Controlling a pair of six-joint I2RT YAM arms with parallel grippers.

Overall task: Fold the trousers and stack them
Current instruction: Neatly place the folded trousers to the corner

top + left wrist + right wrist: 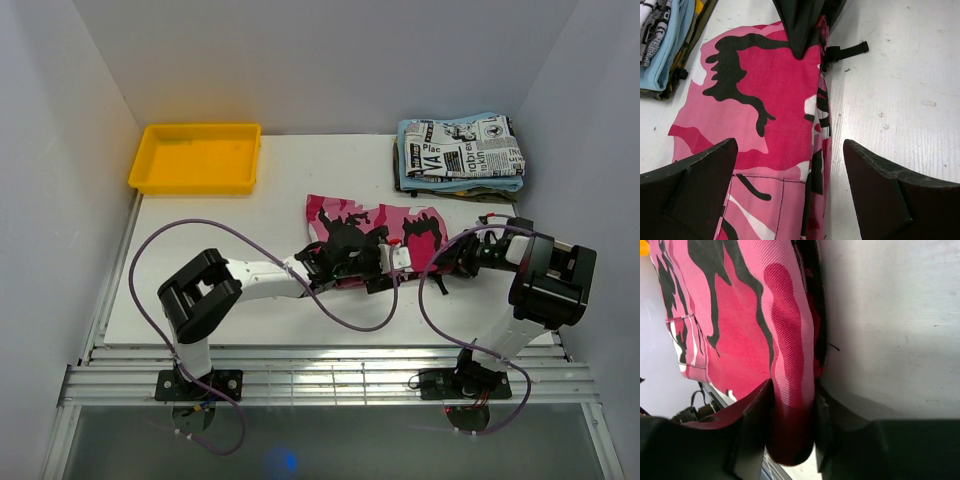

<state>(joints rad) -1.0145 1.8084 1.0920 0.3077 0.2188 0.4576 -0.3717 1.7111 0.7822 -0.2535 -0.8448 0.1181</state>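
Observation:
The pink, magenta, white and black camouflage trousers (385,222) lie folded on the middle of the table. My left gripper (392,266) hovers over their near edge. In the left wrist view it (790,145) is open wide, one finger over the cloth (765,100) and the other over bare table, holding nothing. My right gripper (446,260) is at the trousers' right end. In the right wrist view it (792,390) is shut on a raised fold of the trousers (790,330). Its dark fingers (800,25) show at the top of the left wrist view.
A yellow tray (196,157) stands at the back left. At the back right is a stack of folded clothes topped by a newspaper-print garment (462,148) over light blue cloth (667,50). A black strap (850,50) sticks out from the trousers. Purple cables loop beside both arms.

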